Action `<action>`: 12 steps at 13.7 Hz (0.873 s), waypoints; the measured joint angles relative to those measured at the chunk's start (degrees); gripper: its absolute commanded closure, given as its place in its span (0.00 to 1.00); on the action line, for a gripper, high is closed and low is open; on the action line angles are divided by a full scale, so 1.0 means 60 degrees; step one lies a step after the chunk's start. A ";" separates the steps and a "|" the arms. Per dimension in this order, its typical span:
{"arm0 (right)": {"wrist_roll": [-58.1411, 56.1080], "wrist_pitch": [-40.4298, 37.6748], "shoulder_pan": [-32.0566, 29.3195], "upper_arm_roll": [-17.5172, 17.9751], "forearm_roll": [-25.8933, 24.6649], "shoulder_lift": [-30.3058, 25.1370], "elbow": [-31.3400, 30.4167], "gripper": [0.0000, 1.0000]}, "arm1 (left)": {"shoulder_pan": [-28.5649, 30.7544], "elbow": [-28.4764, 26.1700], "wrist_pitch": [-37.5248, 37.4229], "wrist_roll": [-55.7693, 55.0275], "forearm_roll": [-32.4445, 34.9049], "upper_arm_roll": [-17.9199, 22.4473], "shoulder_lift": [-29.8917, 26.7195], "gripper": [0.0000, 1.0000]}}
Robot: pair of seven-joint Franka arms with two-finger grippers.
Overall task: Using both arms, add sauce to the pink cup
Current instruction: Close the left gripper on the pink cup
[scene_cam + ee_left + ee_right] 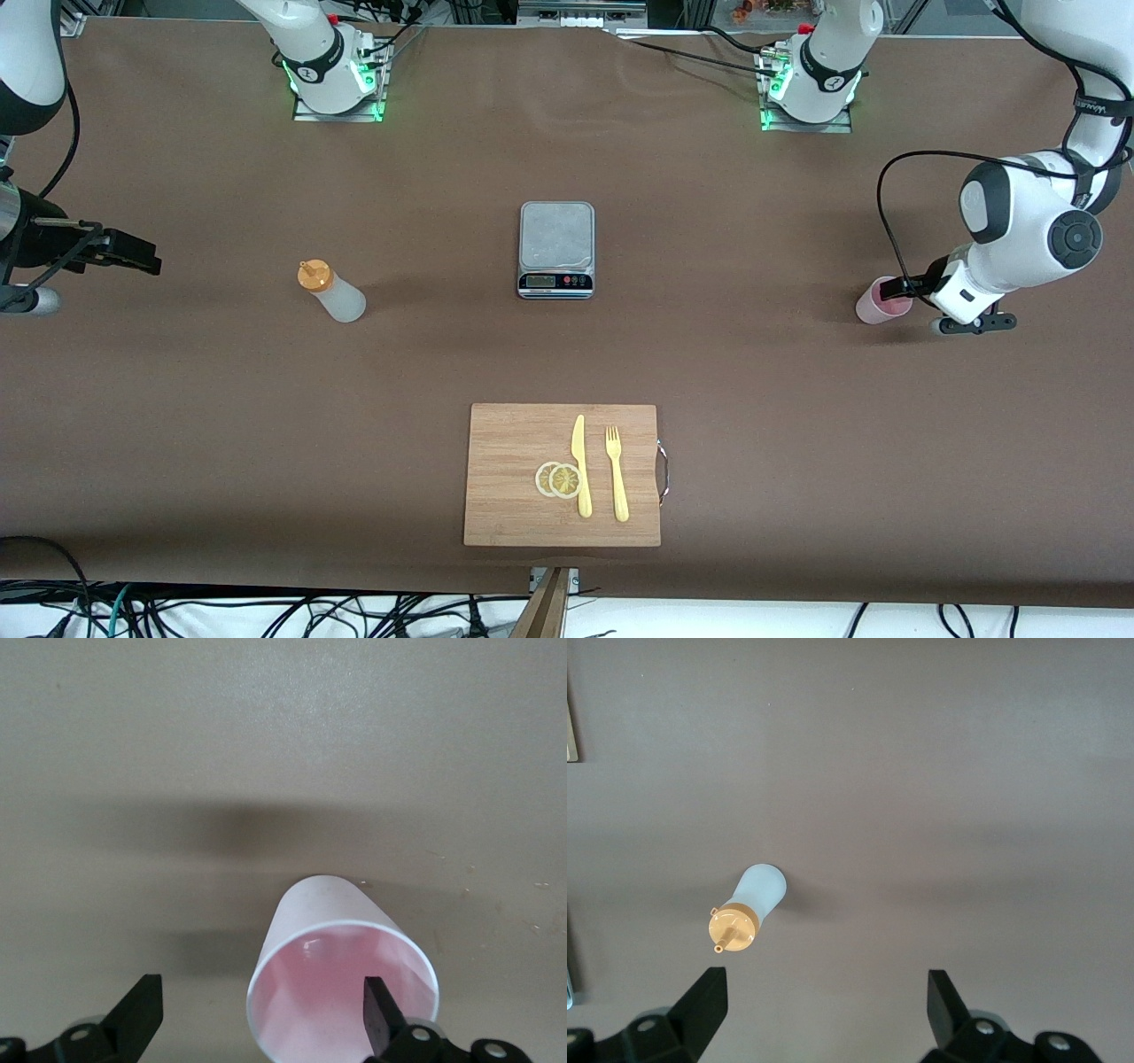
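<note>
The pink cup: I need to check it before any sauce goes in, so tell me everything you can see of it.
The pink cup is a small, pale pink, opaque plastic cup, tapered and without a handle. It stands upright on the brown table toward the left arm's end, its mouth open and nothing visible inside. The left gripper is open around it: one finger shows in front of the rim, the other stands well clear. Whether that finger touches the cup cannot be told.

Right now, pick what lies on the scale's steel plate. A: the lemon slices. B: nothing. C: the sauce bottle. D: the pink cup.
B: the scale has a bare plate; the pink cup stands toward the left arm's end of the table, the sauce bottle toward the right arm's end.
</note>
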 measured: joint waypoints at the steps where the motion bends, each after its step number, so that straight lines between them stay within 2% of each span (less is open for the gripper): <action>1: 0.0000 0.0000 0.0000 0.0000 0.0000 0.0000 0.0000 0.00 | 0.0001 -0.0002 0.0148 0.0000 0.0000 0.0000 0.0134 0.56; 2: -0.0001 0.0000 0.0000 0.0000 0.0001 0.0000 0.0000 0.00 | 0.0002 -0.0002 0.0217 0.0000 0.0000 -0.0001 0.0232 0.89; 3: -0.0003 0.0000 0.0000 0.0000 0.0001 0.0000 0.0000 0.00 | 0.0002 -0.0001 0.0222 0.0000 0.0000 -0.0005 0.0288 1.00; 8: -0.0007 0.0000 0.0000 0.0000 0.0001 0.0000 0.0000 0.00 | 0.0001 0.0064 0.0039 0.0000 0.0000 -0.0177 0.0291 1.00; 12: -0.0095 0.0000 -0.0060 -0.0001 0.0001 0.0001 0.0000 0.00 | -0.0008 0.0237 -0.0328 0.0000 0.0000 -0.0581 -0.0094 1.00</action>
